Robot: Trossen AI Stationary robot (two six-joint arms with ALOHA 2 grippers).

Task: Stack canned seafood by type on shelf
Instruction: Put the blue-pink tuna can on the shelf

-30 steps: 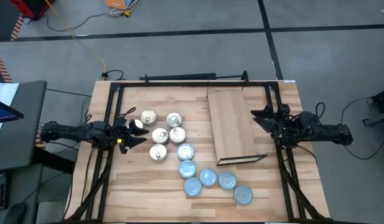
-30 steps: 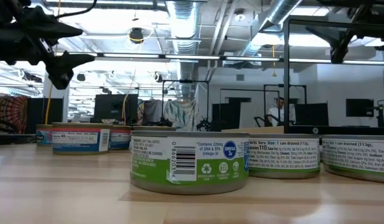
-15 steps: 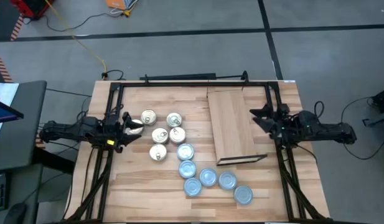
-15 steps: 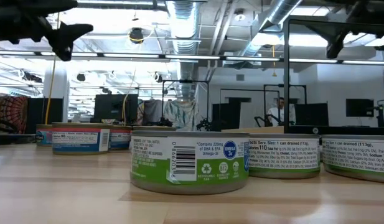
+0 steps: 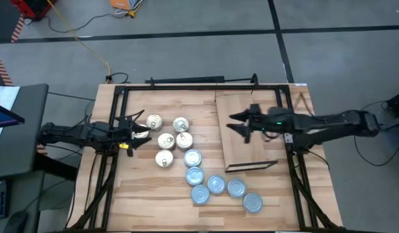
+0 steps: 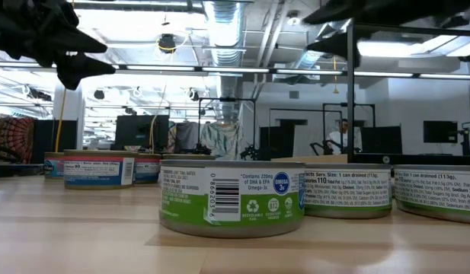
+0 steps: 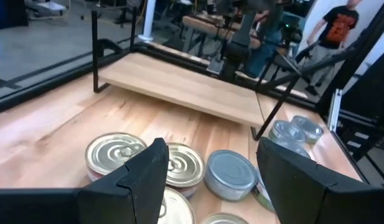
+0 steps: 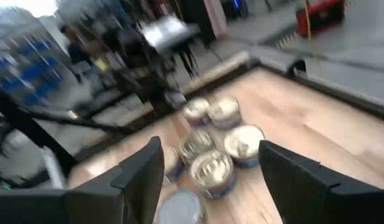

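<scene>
Twelve tins (image 5: 186,162) beside shelf (image 5: 241,129), none on it | right gripper (image 5: 234,122) over shelf, jaws apart, empty | left gripper (image 5: 136,127) beyond tins, jaws apart, empty

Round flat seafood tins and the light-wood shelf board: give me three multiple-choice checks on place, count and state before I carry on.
1. Where is the right gripper?
A. Over the light-wood shelf board
B. Over the silvery-blue tins
C. Off the table

2. How many round flat tins with pale gold tops are on the table?
A. Three
B. Six
C. Eight

3. What is stacked on the shelf board?
A. All the gold tins
B. Two blue tins
C. Nothing yet

Answers: 1 A, the high view shows the right arm reaching over the board. 2 B, six gold tops cluster near the left gripper. 3 C, the board is bare; the silvery-blue-topped tins sit on the tabletop.
</scene>
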